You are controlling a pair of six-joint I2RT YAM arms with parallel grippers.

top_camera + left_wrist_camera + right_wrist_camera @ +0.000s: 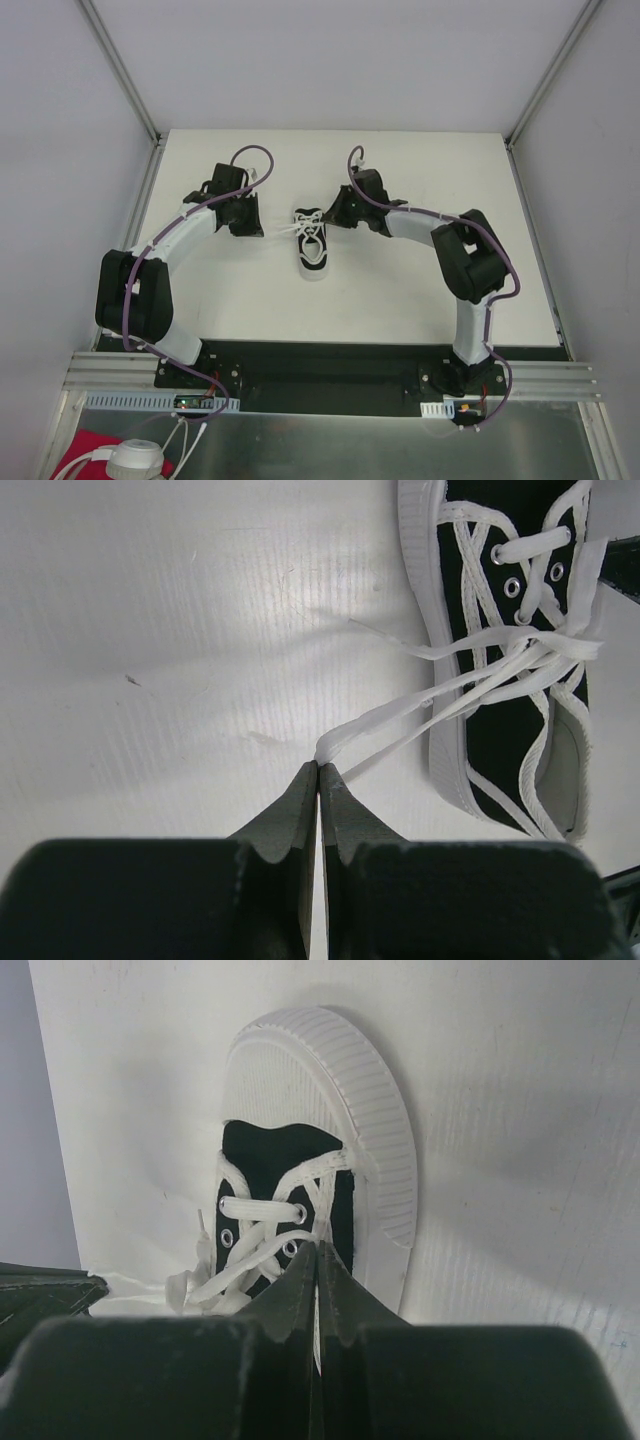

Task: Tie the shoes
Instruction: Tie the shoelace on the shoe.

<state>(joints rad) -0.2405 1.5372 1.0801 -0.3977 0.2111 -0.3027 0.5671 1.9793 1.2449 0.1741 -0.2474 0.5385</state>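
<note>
Left wrist view: the left gripper is pinched shut on a white lace that runs ahead-right to the sneaker. A hard pull could drag the sneaker or slip the lace. Only the right wrist view shows the right gripper closed at the eyelets; I cannot tell whether it caught a lace.

We count one sneaker on one table. Laces: tangle too thick, we give no strand number. Metal eyelets: we make out at least three from left wrist. Arms, two: left arm, right arm. Grippers, two: left gripper, right gripper; two fingers each, four total. Purple cables, two: one per arm. Slanted metal posts, two. Red cloth, one.
</note>
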